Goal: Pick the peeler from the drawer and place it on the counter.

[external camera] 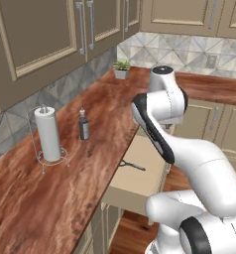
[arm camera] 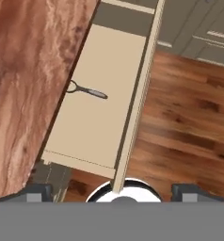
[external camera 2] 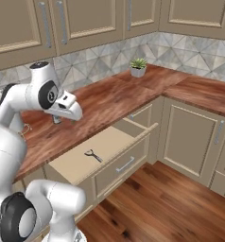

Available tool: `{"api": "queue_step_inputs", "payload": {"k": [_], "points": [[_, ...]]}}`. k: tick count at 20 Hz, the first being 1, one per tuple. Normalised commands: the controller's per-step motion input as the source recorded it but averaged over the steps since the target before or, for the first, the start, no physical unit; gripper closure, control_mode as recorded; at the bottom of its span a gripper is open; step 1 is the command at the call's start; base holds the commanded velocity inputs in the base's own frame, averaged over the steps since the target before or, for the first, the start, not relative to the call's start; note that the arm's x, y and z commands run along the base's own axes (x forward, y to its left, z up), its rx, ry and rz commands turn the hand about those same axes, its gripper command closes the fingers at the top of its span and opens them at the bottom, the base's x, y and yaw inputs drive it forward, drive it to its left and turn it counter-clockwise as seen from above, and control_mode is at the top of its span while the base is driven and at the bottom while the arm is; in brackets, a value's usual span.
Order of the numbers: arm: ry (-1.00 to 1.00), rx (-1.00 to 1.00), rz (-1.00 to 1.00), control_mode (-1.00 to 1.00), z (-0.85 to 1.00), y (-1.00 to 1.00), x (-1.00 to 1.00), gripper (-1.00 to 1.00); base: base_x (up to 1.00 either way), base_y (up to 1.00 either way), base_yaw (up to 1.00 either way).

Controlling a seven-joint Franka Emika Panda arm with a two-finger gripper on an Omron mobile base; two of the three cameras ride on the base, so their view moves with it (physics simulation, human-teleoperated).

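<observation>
Kitchen corner: reddish-brown wood surface (external camera: 110, 114) runs L-shaped over beige cabinets, tiled backsplash behind. Drawer (external camera 2: 81, 160) pulled open below surface edge, pale tan inside. Peeler (external camera 2: 93, 155) lies flat on drawer floor, near surface side, forked head toward surface edge, handle pointing toward drawer front; apart from everything else. Paper towel roll (external camera: 48, 134) on wire stand, small dark bottle (external camera: 84, 125) just beside it, potted plant (external camera 2: 138, 67) in far corner. Pincer (arm camera: 113, 193) high above drawer front, tips spread wide, holding nothing.
</observation>
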Motion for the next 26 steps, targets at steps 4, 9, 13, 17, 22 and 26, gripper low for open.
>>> {"api": "queue_step_inputs", "payload": {"k": [4,9,13,17,22,26], "points": [[0.21,0.04,-0.29,-1.0,-0.52,-0.54,-0.03,-1.0,0.0,0.0,0.0],[0.13,0.04,-0.18,-1.0,-0.62,-0.43,0.0,-1.0,0.0,0.0,0.0],[0.19,0.01,-0.06,-1.0,-0.65,-0.21,0.02,-1.0,0.0,0.0,0.0],[0.12,0.0,0.0,-1.0,-0.68,-0.18,0.01,-1.0,0.0,0.0,0.0],[0.0,0.0,0.0,-1.0,-0.67,-0.01,0.16,-1.0,0.0,0.0,0.0],[0.0,0.0,0.0,-1.0,-0.61,0.0,0.36,-1.0,0.0,0.0,0.0]]}}
